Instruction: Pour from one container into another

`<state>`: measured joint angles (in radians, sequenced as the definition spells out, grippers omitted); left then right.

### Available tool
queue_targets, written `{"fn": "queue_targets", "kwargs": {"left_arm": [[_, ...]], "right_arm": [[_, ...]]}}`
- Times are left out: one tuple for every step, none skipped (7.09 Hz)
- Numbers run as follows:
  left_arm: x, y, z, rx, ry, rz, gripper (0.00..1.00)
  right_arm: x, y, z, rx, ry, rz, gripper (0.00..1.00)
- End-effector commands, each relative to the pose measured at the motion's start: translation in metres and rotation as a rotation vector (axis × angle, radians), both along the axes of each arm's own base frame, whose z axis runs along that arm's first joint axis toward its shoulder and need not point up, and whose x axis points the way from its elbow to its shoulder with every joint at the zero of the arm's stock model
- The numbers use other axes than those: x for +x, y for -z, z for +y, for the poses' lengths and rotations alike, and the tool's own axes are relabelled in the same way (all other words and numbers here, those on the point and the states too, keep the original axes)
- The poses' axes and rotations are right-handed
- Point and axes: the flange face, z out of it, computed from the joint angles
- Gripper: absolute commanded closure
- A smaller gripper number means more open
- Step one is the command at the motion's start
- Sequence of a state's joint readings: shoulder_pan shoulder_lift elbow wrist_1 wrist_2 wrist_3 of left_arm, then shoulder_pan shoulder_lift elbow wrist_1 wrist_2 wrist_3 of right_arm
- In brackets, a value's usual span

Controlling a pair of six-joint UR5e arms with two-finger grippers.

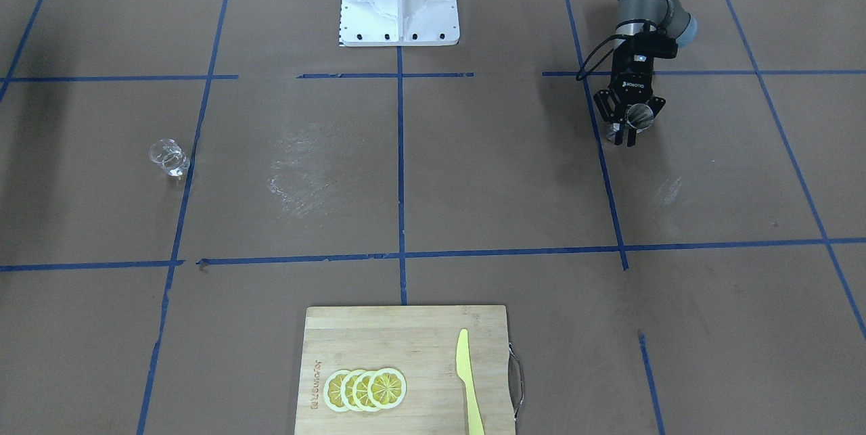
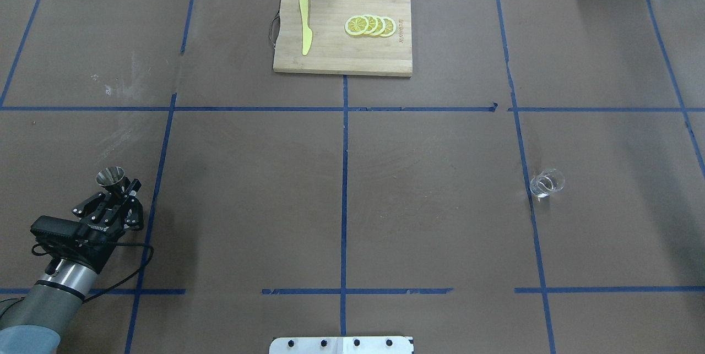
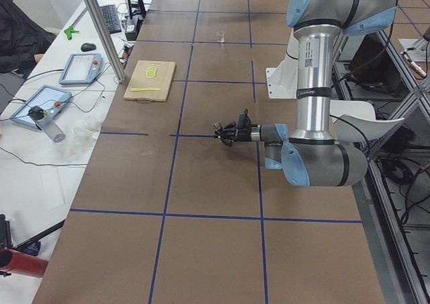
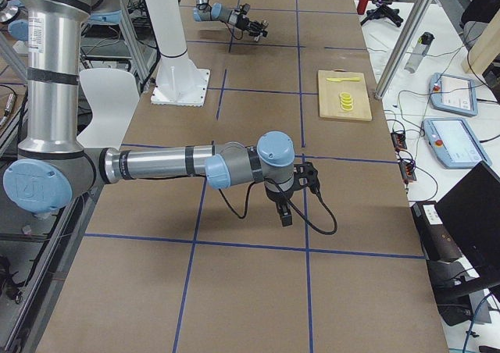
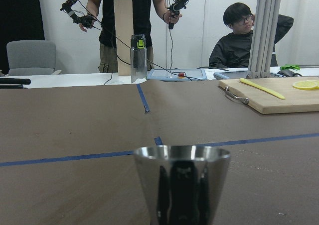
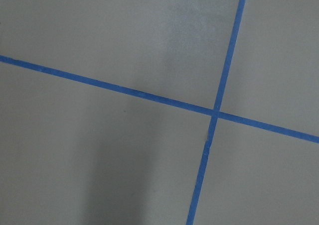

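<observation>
The metal jigger point(image 2: 110, 177) is held off the table at the near left, upright, with my left gripper point(image 2: 122, 186) shut on its waist. The front-facing view shows the same jigger point(image 1: 638, 116) between the fingers of the left gripper point(image 1: 626, 135). In the left wrist view its upper cone point(image 5: 182, 182) fills the bottom centre. The clear glass cup point(image 2: 546, 182) stands alone far to the right, also seen as the glass cup point(image 1: 168, 156). My right gripper point(image 4: 285, 212) shows only in the exterior right view, well above the table; it is empty, but I cannot tell whether it is open or closed.
A wooden cutting board point(image 2: 341, 59) at the far middle carries lemon slices point(image 2: 370, 25) and a yellow knife point(image 2: 305, 32). The white robot base point(image 1: 399, 2) sits at the near edge. People and a bottle point(image 5: 138, 58) are beyond the far edge.
</observation>
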<state>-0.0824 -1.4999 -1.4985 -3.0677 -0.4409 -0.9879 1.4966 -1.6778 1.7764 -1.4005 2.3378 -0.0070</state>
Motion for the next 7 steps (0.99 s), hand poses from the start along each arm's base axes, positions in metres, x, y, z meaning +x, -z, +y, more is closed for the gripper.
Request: {"fn": "queue_targets", "kwargs": {"left_arm": [[-0.008,0.019,0.002,0.042,-0.041,0.050,1.00],[-0.017,0.025,0.003,0.086,-0.066,0.080,1.00],[-0.023,0.027,0.002,0.128,-0.063,0.044,1.00],[-0.022,0.029,0.002,0.145,-0.068,0.015,1.00],[-0.021,0.032,0.001,0.163,-0.134,0.037,1.00],[-0.026,0.038,-0.005,0.230,-0.190,0.011,1.00],[-0.032,0.047,-0.008,0.335,-0.235,-0.004,1.00]], "right_arm": [[0.000,0.001,-0.001,0.002,0.000,0.000,0.00],[0.000,0.001,0.000,0.002,0.000,0.000,0.00],[0.000,0.001,-0.001,0.001,0.000,0.000,0.00],[0.000,0.001,0.000,0.001,-0.001,0.000,0.00],[0.000,0.000,-0.001,0.002,-0.001,0.001,0.00],[0.000,0.000,-0.001,0.002,0.000,0.002,0.00],[0.000,0.000,-0.001,0.000,-0.001,0.003,0.00]]}}
